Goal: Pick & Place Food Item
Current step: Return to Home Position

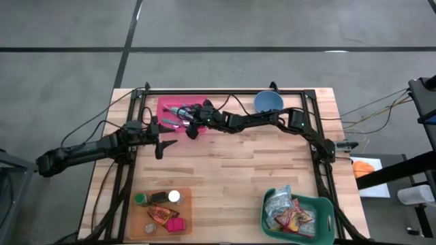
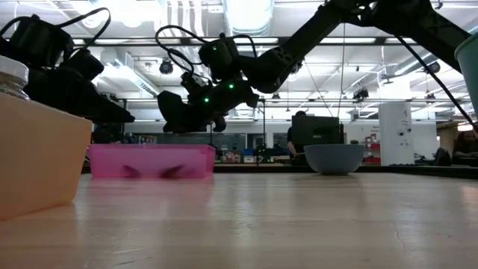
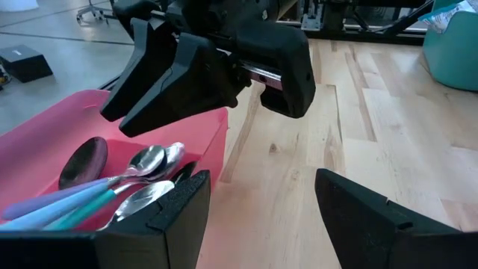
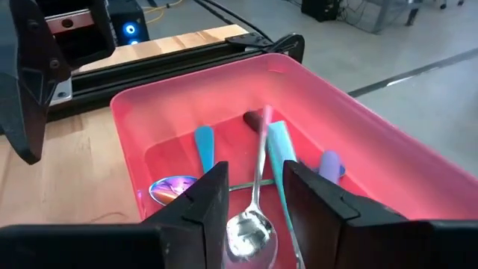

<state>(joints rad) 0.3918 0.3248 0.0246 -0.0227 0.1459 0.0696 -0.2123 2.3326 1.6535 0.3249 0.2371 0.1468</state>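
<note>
Here, silver spoon (image 4: 252, 224) lies lengthwise in pink bin (image 4: 358, 123).

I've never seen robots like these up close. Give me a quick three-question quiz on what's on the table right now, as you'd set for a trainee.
1. True or false: the pink bin is empty.
2. What hangs over the pink bin? A) a person's hand B) the right gripper C) nothing
3. Fill in: the green bin holds shiny food ____.

Key: 1) False, spoons lie in it. 2) B, with its fingers open; the left gripper waits open beside the bin. 3) packets.
</note>
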